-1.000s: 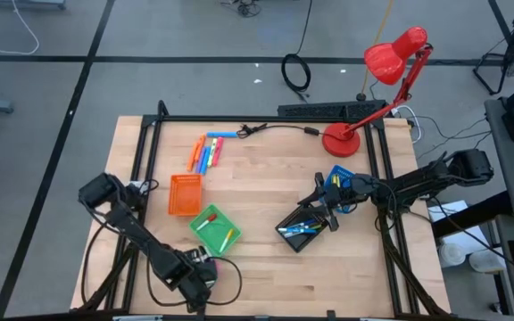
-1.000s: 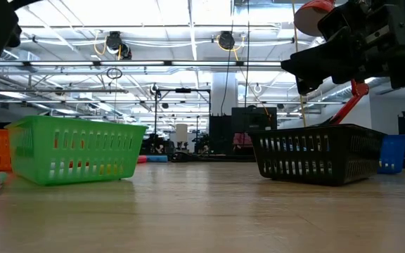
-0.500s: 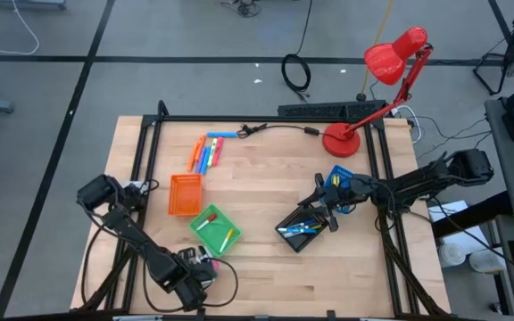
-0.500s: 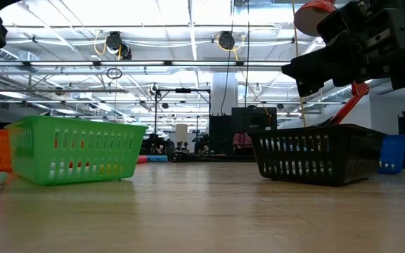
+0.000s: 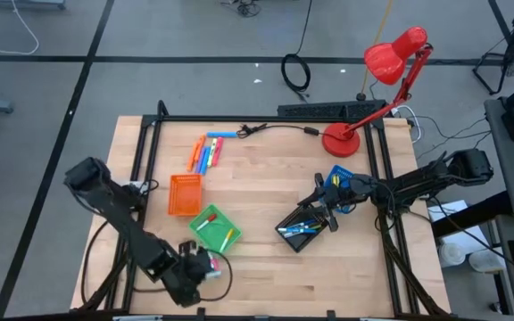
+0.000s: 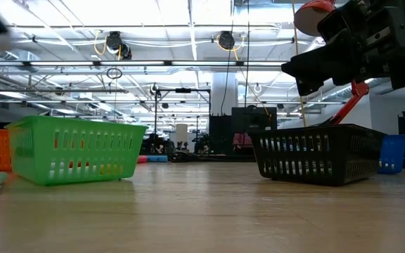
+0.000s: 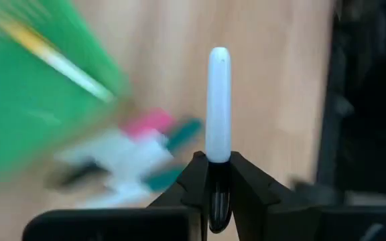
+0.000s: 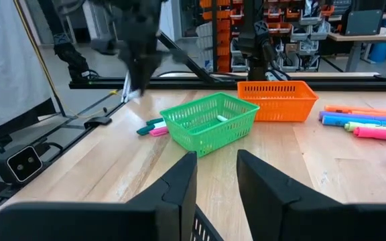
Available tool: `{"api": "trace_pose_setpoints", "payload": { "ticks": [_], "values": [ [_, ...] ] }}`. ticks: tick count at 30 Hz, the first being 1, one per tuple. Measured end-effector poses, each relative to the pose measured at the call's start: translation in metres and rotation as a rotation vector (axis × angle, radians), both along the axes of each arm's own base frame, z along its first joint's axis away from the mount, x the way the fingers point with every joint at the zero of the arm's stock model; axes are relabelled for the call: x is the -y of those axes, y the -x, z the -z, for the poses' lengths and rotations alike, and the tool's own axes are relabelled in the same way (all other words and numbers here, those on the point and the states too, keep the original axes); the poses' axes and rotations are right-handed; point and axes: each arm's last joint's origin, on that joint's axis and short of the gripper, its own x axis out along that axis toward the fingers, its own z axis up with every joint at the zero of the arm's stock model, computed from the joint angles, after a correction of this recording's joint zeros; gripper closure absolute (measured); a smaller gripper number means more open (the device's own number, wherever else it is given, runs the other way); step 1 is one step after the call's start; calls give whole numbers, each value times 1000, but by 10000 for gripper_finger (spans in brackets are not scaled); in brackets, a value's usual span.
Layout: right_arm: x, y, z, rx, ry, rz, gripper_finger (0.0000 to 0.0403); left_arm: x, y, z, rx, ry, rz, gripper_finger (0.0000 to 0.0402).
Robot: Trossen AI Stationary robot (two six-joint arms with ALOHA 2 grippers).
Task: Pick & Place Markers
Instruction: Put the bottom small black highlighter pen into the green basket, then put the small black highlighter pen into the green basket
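My left gripper (image 7: 218,161) hangs near the table's front left (image 5: 202,267), shut on a white marker (image 7: 218,100). In the right wrist view the same gripper (image 8: 139,67) and its marker (image 8: 127,90) show above the table. Pink and teal markers (image 8: 151,127) lie loose on the wood under it, beside the green tray (image 5: 214,228); that tray has markers in it. More markers (image 5: 208,153) lie in a row at the far left. My right gripper (image 8: 214,161) waits open above the black tray (image 5: 303,228). My left gripper pinches the white marker by its dark end (image 7: 218,194) between the two fingers. The marker runs along the fingers and sticks out past their tips. It comes at it slanting down from above. The marker is lifted clear of the table, its free end pointing down.
An orange tray (image 5: 185,193) stands beyond the green one, and a blue tray (image 5: 339,178) beyond the black one. A red desk lamp (image 5: 342,138) and a black cable (image 5: 279,129) sit at the far edge. Bare wood lies between the green and black trays.
My left gripper has gone up and has risen out of the low view's top left corner. In the high view that arm's upper part has swung toward the table's left edge.
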Motion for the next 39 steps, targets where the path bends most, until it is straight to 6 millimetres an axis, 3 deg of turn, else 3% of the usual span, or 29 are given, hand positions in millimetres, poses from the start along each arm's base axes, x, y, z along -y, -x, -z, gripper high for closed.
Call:
{"api": "trace_pose_setpoints", "payload": {
  "ticks": [4,7,13,18,24,32,39],
  "values": [
    [0,0,0,-5,-20,2,310,-18,0,-29,194,-130,-11,363],
    [0,0,0,-9,-35,4,310,-33,-2,-35,204,-240,25,361],
    [0,0,0,-13,-51,6,310,-64,-10,-29,83,-422,108,350],
    [0,0,0,-16,-62,8,310,-86,-19,-19,-1,-387,95,349],
    [2,0,0,-15,-65,62,310,-104,-21,-4,-91,-289,-37,299],
    [2,0,0,-14,-63,89,310,-108,-19,1,-120,-299,-3,227],
    [2,0,0,-14,-59,90,310,-87,-16,-10,-164,-95,85,225]
  ]
}}
